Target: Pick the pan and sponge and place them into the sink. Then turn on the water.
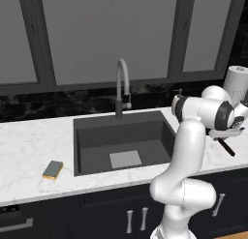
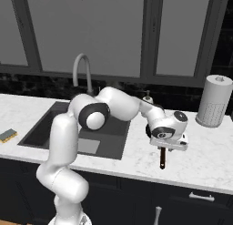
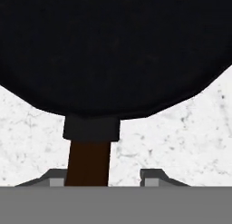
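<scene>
Left base view first: sponge [image 1: 53, 169] lower left on the counter [image 1: 29, 151], sink [image 1: 92, 136] central. Right base view: gripper [image 2: 163, 150] centre-right over the pan's handle. Hand view: pan [image 3: 108, 51] fills the top, handle off-centre between part-closed jaws, contact unclear; it may slip.

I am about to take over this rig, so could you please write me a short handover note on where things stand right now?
Tool: low over the right-hand counter, fingers straddling the pan's handle; a gap shows beside one finger, so a firm grip cannot be confirmed.
Pan: on the counter right of the sink, not lifted.
Sponge: on the counter left of the sink.
Faucet: no water running.
Done: approach to the pan's handle.
Left: grasp and move the pan into the sink, then the sponge, then turn on the water.
</scene>
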Available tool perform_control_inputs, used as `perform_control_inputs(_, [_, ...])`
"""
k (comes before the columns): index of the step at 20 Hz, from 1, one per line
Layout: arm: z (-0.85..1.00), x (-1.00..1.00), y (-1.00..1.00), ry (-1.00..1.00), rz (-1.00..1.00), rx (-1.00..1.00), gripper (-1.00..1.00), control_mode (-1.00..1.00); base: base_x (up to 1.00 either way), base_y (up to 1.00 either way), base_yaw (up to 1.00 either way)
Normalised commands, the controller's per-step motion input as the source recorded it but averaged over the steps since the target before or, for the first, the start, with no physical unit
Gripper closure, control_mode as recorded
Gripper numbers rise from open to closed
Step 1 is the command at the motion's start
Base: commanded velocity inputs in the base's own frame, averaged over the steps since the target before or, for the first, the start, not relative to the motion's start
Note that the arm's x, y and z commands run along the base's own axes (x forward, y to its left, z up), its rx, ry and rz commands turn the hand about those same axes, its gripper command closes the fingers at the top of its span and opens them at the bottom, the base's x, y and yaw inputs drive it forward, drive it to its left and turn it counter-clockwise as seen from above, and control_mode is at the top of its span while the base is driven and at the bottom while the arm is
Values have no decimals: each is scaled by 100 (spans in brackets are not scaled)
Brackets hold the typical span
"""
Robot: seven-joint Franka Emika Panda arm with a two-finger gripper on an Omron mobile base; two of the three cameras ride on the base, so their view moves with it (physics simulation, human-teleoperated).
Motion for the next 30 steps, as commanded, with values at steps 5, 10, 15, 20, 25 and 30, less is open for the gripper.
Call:
perform_control_inputs(5, [0,0,0,0,1,0,100,-100,0,0,0])
perform_control_inputs(10, [26,-8,2,-9,17,-1,100,-100,0,0,0])
perform_control_inputs(15, [63,-38,0,-12,19,-1,100,-100,0,0,0])
perform_control_inputs(20, [67,-34,1,-10,15,-4,100,-100,0,0,0])
perform_control_inputs(25, [79,-27,14,-15,15,-9,100,-100,0,0,0])
perform_control_inputs(30, [69,-11,39,-11,15,-11,100,-100,0,0,0])
